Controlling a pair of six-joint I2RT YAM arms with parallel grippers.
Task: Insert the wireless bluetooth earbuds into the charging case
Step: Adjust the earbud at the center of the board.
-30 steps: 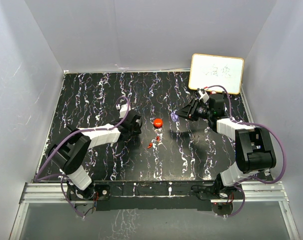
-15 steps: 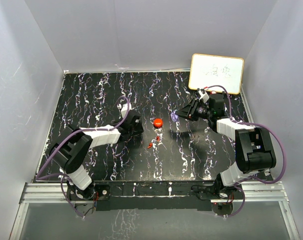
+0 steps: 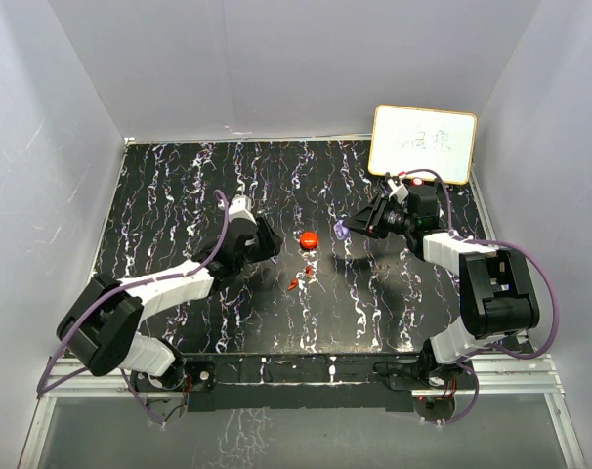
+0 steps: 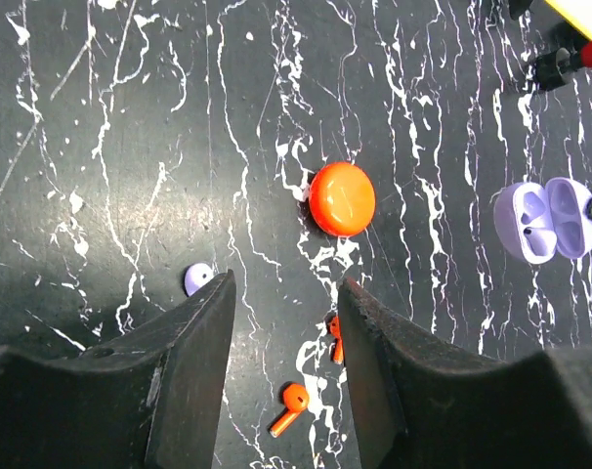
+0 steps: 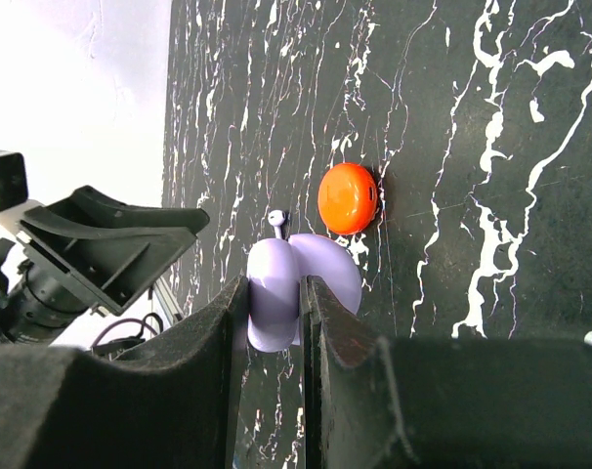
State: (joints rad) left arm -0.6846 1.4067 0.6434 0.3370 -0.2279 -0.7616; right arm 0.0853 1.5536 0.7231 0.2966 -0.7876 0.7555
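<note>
The lavender earbud, judged tiny, light and slippery, is best pinched across its bulb. It lies on the bench just outside the left jaws, held apart and empty; red earbuds are seen between them. The right jaws are clamped on the open purple case.

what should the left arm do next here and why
Probably shift the left gripper slightly sideways so that the lavender earbud sits between its open jaws, then lower onto it. The earbud lies just outside one jaw, not in the gap, so closing now would likely miss it. The right gripper holds the purple case open nearby, apparently ready to receive it.
</note>
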